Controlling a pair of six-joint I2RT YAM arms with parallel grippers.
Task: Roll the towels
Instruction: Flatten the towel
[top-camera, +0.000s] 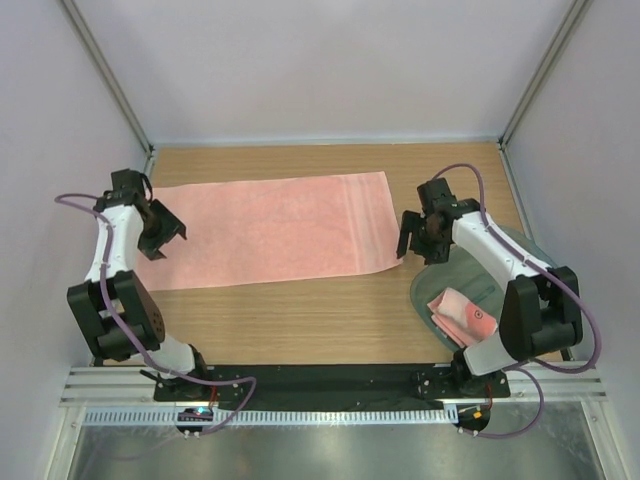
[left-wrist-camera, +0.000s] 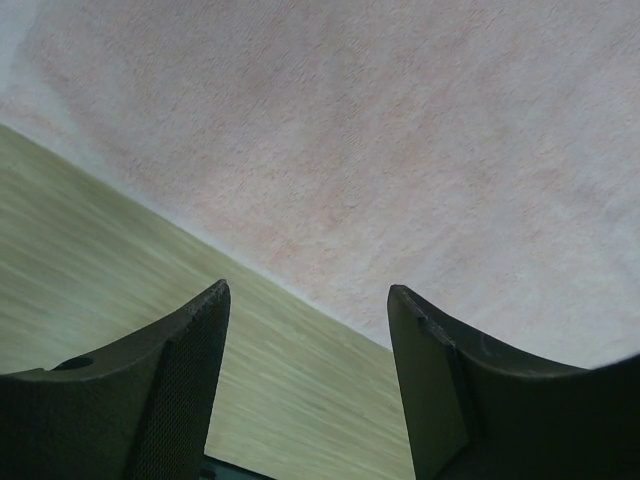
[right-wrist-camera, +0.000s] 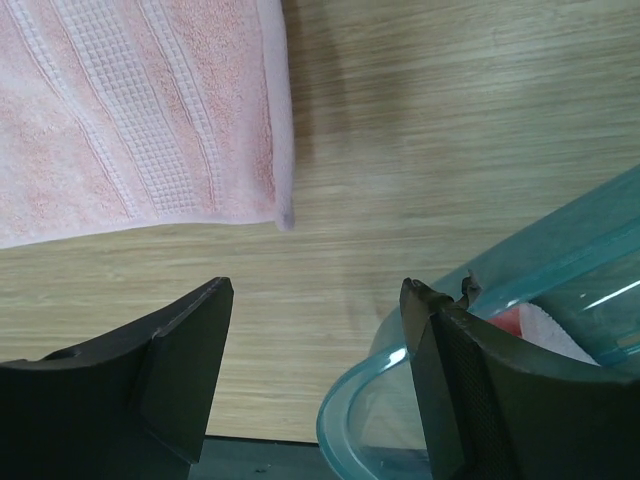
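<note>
One salmon-pink towel lies spread flat across the wooden table, long side left to right. My left gripper hovers at its left end, open, with only wood and the towel's edge below its jaws. My right gripper stands open just off the towel's near right corner, nothing between its fingers. A second towel, folded with a white label, lies in the tub at the right.
The translucent grey-green plastic tub sits at the right near edge, its rim under my right gripper's fingers. White walls with metal posts enclose the table on three sides. Bare wood shows in front of the spread towel.
</note>
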